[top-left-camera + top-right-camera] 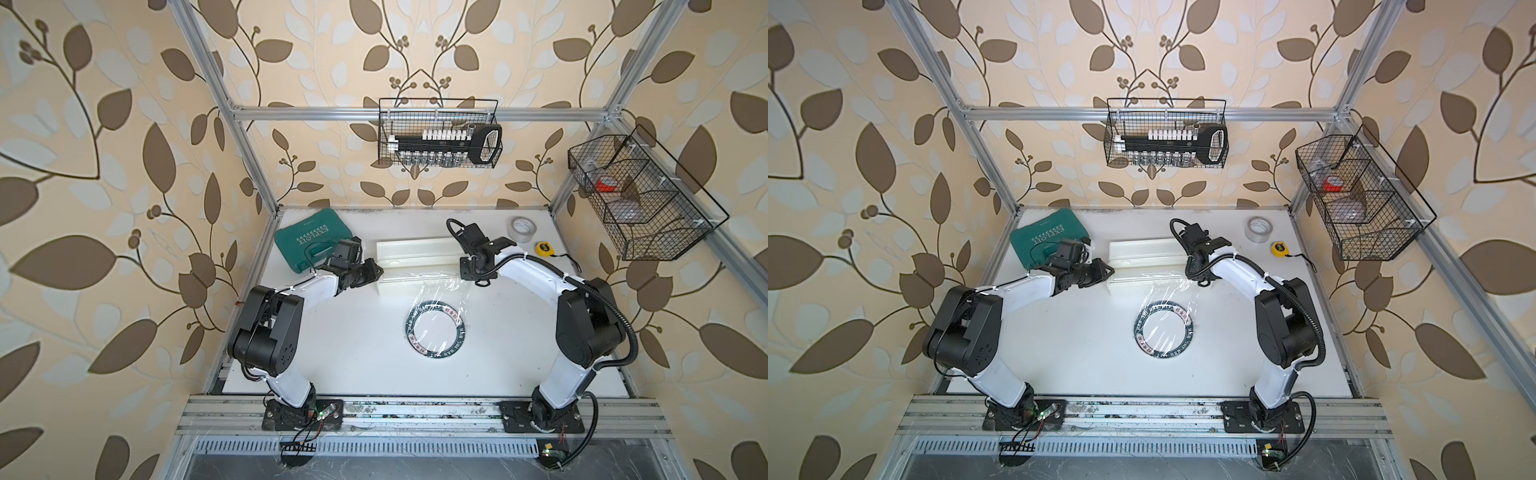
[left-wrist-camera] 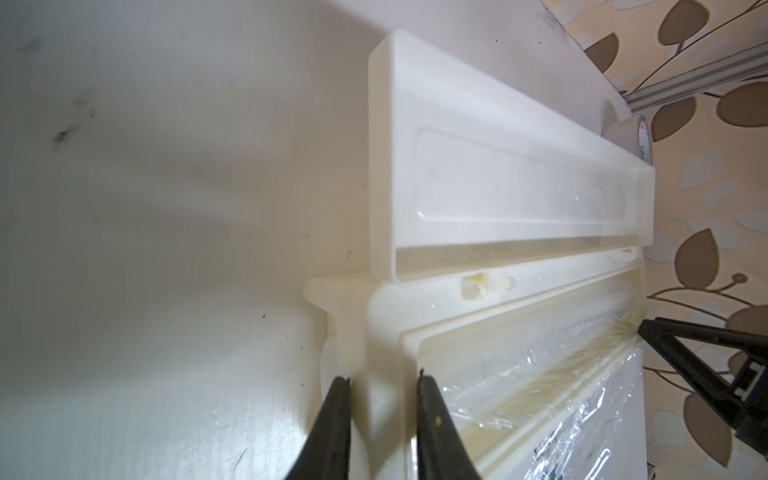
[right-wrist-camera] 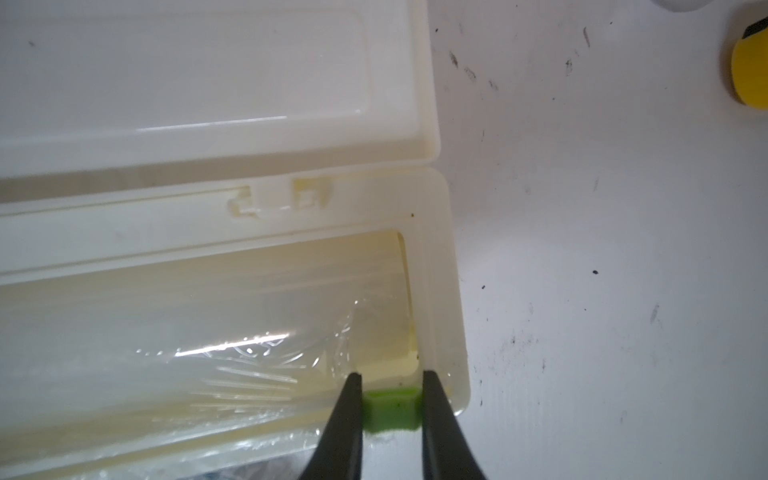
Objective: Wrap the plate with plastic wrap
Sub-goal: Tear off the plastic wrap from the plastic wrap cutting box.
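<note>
The plate [image 1: 436, 330] [image 1: 1163, 328], white with a dark lettered rim, lies flat mid-table. Plastic wrap [image 1: 441, 291] [image 1: 1168, 287] runs from the open white dispenser box [image 1: 399, 284] [image 1: 1129, 283] over the plate, crinkled and glossy. My left gripper [image 1: 380, 272] [image 2: 380, 376] is shut on the box's left end wall. At the box's right end, my right gripper [image 1: 467, 272] [image 3: 390, 374] is shut on the small green tab [image 3: 390, 409]. The film roll [image 2: 540, 374] [image 3: 232, 361] shows inside the box. The box lid [image 2: 498, 187] [image 3: 208, 83] is folded back flat on the table.
A green tool case [image 1: 313, 245] lies at the back left behind my left arm. A grey tape roll [image 1: 521, 228] and a yellow tape measure [image 1: 544, 248] sit at the back right. Wire baskets hang on the back wall [image 1: 440, 133] and the right wall [image 1: 640, 199].
</note>
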Controlling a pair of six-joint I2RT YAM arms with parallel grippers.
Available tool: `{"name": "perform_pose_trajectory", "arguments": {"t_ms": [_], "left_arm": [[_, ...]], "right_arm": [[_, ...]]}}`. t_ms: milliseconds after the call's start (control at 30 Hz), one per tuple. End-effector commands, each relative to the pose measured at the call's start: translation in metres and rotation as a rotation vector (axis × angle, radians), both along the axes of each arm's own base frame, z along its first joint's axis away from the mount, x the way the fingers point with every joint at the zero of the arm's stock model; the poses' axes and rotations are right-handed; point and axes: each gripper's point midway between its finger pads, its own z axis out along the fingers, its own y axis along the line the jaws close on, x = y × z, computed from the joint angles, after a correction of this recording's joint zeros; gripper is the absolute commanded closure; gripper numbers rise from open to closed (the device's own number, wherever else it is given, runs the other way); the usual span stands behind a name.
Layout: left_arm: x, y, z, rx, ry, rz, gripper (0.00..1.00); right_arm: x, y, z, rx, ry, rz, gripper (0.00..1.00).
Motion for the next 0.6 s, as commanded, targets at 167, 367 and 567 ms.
{"name": "perform_pose_trajectory", "arguments": {"t_ms": [167,367,567], "left_arm": [[-0.080,0.067,-0.103,0.286,0.417,0.098,1.00],[-0.080,0.066,-0.103,0.289,0.420,0.093,1.00],[-0.075,0.056,-0.098,0.243,0.404,0.072,0.99]], "right_arm": [[-0.005,-0.034,-0.012,-0.105,0.065,-0.003,0.89],[-0.006,-0.034,-0.016,-0.049,0.078,0.014,0.84],[-0.002,-0.018,-0.014,0.049,0.059,0.048,0.73]]}}
